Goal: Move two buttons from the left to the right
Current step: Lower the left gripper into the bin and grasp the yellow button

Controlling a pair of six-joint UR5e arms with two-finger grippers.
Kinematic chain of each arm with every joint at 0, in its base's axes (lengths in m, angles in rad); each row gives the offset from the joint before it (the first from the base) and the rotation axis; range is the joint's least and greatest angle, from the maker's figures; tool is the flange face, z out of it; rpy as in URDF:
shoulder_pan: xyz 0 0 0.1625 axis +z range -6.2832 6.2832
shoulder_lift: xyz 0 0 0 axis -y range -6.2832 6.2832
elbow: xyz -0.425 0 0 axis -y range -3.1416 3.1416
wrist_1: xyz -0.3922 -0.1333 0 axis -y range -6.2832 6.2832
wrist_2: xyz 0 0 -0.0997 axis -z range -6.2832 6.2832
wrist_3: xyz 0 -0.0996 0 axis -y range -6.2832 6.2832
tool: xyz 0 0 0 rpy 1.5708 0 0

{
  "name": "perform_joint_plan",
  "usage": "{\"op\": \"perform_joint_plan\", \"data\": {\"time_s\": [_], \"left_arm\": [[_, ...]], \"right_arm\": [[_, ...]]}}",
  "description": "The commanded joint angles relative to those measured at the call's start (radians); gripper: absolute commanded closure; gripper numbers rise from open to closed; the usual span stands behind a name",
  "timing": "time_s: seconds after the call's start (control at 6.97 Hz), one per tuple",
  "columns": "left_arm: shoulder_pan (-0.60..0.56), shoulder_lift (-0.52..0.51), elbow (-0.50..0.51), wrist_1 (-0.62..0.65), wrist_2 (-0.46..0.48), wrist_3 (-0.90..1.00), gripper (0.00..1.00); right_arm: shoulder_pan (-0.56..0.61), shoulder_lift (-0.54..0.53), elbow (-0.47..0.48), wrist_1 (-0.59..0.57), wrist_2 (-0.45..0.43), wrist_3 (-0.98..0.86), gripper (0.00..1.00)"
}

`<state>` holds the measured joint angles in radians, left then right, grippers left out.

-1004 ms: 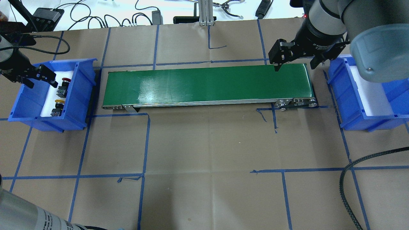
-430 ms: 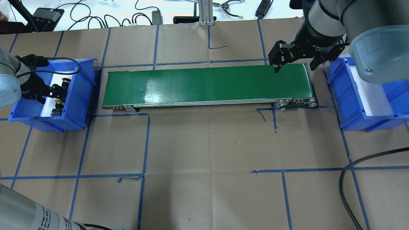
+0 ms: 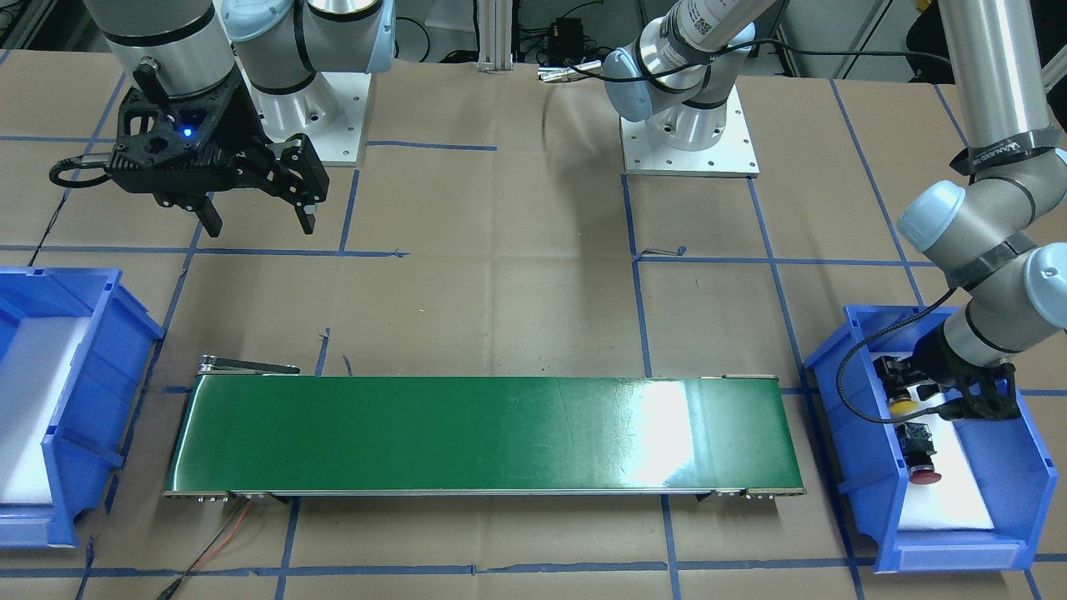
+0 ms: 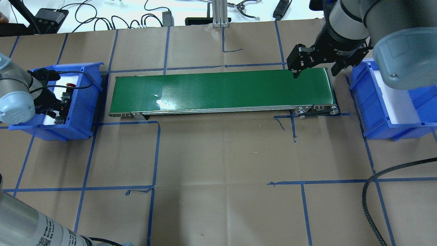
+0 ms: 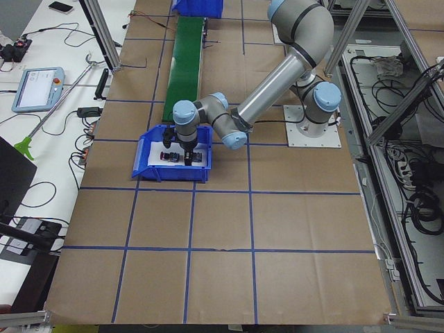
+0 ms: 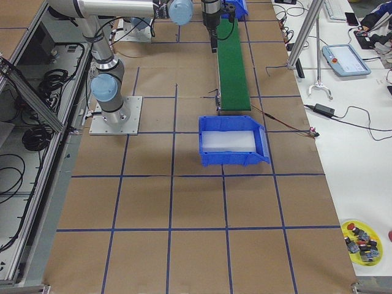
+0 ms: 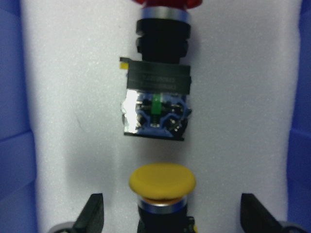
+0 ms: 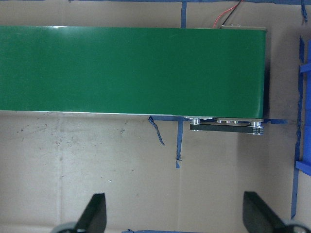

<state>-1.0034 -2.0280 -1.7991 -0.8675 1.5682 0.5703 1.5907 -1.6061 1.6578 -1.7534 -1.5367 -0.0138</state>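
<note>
Sunk lower into left bin since a second ago: left gripper, spread either side of yellow button, nothing pinched. Red button just beside, same bin. Neither transported yet. Right gripper spread above conveyor belt.
</note>
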Motion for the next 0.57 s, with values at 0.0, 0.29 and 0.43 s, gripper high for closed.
{"op": "perform_joint_plan", "data": {"time_s": [0.0, 0.29, 0.43], "left_arm": [[0.0, 0.011, -0.002, 0.001, 0.019, -0.004, 0.4], [0.002, 0.018, 0.003, -0.007, 0.018, -0.006, 0.69], [0.002, 0.028, -0.002, -0.01, 0.018, -0.009, 0.81]], "right_arm": [[0.0, 0.0, 0.002, 0.0, 0.001, 0.0, 0.0], [0.0, 0.0, -0.001, -0.001, 0.001, 0.0, 0.0], [0.0, 0.0, 0.002, -0.001, 0.001, 0.0, 0.0]]}}
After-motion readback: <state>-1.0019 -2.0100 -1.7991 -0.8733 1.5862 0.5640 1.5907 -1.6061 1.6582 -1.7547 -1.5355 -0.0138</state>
